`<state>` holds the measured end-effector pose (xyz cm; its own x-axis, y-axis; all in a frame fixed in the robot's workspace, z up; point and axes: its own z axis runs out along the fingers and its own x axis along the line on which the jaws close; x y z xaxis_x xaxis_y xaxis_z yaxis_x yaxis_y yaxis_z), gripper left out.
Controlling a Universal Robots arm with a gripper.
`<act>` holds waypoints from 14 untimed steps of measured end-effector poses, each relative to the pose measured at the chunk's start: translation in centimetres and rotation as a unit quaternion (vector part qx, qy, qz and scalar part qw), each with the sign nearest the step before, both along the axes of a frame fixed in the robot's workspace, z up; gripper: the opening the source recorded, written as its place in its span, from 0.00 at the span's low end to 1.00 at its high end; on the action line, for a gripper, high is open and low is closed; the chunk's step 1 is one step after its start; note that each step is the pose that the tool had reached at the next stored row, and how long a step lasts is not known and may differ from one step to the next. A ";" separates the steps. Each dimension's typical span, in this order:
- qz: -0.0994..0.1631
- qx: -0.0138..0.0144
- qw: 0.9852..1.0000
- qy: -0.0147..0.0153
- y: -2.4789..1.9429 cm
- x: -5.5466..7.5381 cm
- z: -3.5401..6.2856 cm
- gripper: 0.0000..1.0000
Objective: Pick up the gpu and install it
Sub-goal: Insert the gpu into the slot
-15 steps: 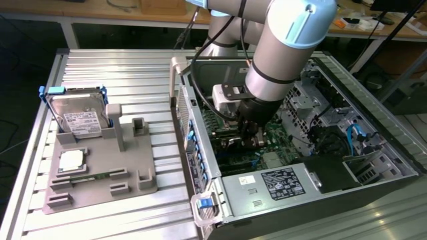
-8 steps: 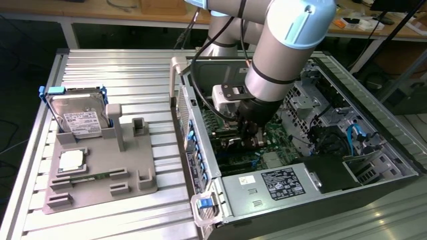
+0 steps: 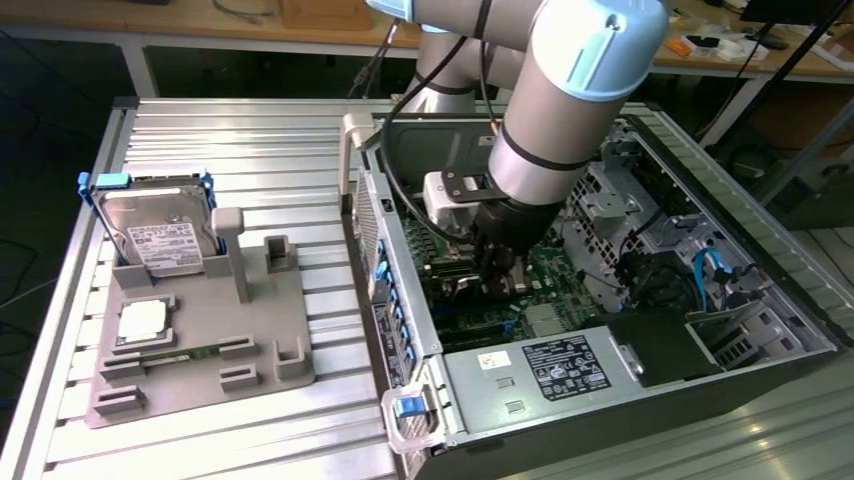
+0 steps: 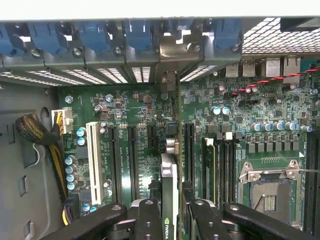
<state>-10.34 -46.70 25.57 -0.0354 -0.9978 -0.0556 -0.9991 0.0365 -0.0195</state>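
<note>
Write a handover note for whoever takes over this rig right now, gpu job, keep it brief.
Gripper: shut on the gpu, inside the computer case.
Position: the gpu stands upright on edge over the motherboard slots, its metal bracket at the case's rear wall.
Done: gpu picked up and brought in.
Left: full seating cannot be confirmed; gpu not yet released.

Robotics lab or workshop, open computer case [image 3: 627, 425] on slatted metal table [image 3: 254, 130], cluttered wooden workbenches [image 3: 200, 20] behind
</note>
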 end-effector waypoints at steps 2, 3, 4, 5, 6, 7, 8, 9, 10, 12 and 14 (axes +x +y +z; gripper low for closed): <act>0.000 0.000 1.000 0.000 0.01 0.0 -0.22 0.27; 0.000 0.000 1.000 0.000 0.00 0.0 -0.22 0.27; 0.000 0.000 1.000 0.000 0.00 0.0 -0.22 0.27; 0.000 0.000 1.000 0.000 0.00 0.0 -0.22 0.27; 0.000 0.000 1.000 0.000 0.00 0.0 -0.22 0.27; 0.000 0.000 1.000 0.000 0.00 0.0 -0.22 0.27; 0.000 0.000 1.000 0.000 0.00 0.0 -0.22 0.27; 0.000 0.000 1.000 0.000 0.00 0.0 -0.22 0.27; 0.000 0.000 1.000 0.000 0.00 0.0 -0.22 0.27; 0.000 0.000 1.000 0.000 0.00 0.0 -0.22 0.27; 0.000 0.001 1.000 0.000 0.01 0.0 -0.11 0.27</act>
<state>-10.33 -46.70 25.46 -0.0353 -0.9978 -0.0566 -0.9991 0.0365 -0.0200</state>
